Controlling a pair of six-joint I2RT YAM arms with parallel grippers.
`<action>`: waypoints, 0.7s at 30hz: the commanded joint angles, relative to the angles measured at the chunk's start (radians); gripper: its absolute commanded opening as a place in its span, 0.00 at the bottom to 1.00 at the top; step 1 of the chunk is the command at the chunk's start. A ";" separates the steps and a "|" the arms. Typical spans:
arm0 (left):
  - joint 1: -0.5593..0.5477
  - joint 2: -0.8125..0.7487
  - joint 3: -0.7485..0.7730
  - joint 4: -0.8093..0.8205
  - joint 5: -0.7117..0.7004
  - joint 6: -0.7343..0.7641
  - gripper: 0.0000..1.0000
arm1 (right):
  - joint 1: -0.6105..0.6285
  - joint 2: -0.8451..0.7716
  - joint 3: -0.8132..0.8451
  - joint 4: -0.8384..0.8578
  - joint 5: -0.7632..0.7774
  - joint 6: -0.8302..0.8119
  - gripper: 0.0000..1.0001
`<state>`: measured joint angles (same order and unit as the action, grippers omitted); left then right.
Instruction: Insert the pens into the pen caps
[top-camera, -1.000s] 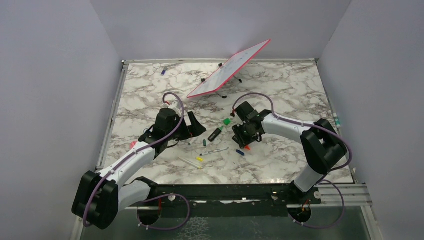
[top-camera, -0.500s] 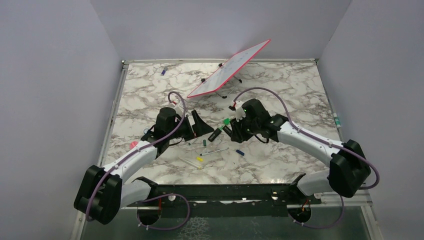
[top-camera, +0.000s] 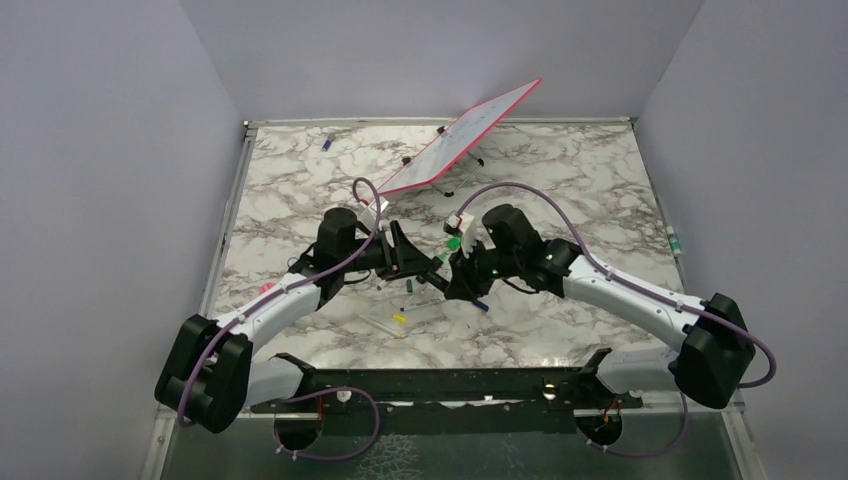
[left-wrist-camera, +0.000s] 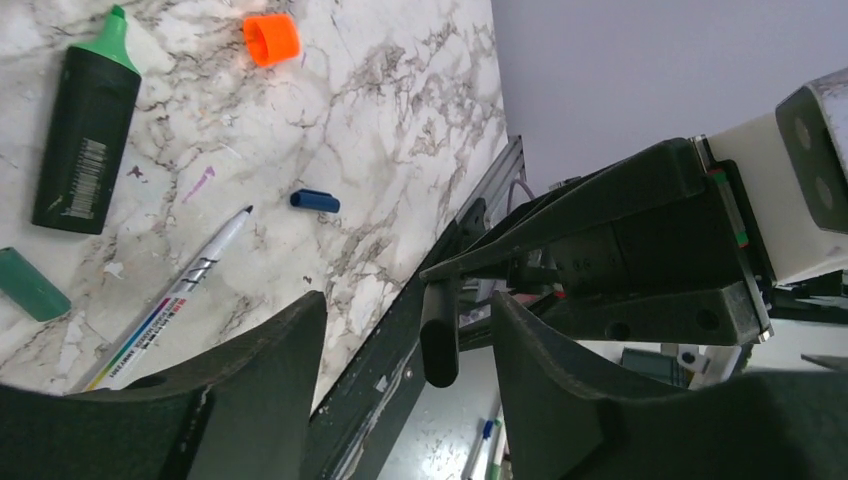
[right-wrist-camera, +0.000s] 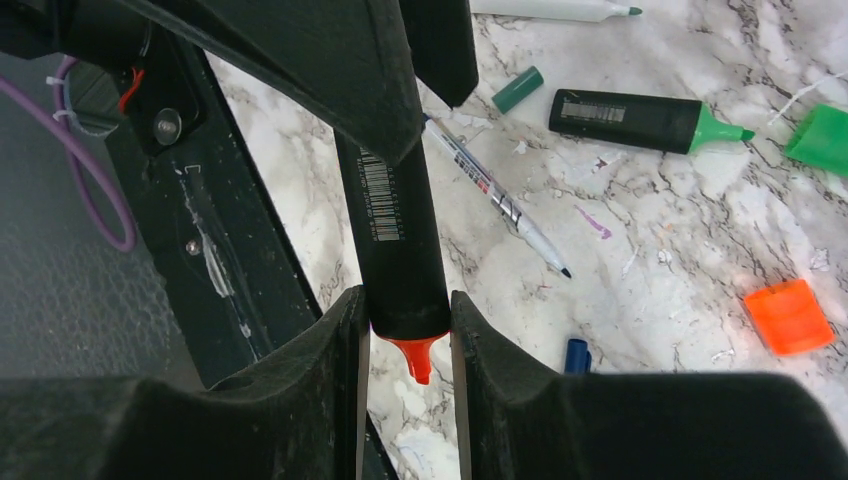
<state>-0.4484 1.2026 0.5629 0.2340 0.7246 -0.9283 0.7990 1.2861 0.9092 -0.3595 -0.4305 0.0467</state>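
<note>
Now pinching the black highlighter (right-wrist-camera: 395, 220) in the right gripper (right-wrist-camera: 405, 310), orange tip downward, raised above the worktop (right-wrist-camera: 700, 220) near the orange cap (right-wrist-camera: 788, 316) but apart from it. Moved in from both sides within the last second. Narrowing the left gripper (left-wrist-camera: 405, 310) around the barrel's other end, spread and not yet touching. Probably a handover; capping not begun.

light: bright, even, diffuse | shadows: soft, faint under arms (top-camera: 285, 303) | focus: top view sharp; wrist views soft on near fingers (left-wrist-camera: 250, 400)
</note>
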 joint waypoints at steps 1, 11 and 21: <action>-0.020 0.018 0.028 0.038 0.101 -0.002 0.58 | 0.015 0.001 0.012 0.014 -0.027 -0.029 0.34; -0.055 0.024 0.009 0.050 0.133 0.005 0.21 | 0.017 -0.012 0.000 0.044 -0.009 -0.021 0.32; -0.059 -0.036 0.023 0.071 0.112 0.042 0.00 | 0.017 -0.037 0.037 0.033 -0.035 0.070 0.57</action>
<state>-0.4999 1.2213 0.5629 0.2661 0.8192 -0.9257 0.8104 1.2797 0.9089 -0.3527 -0.4580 0.0437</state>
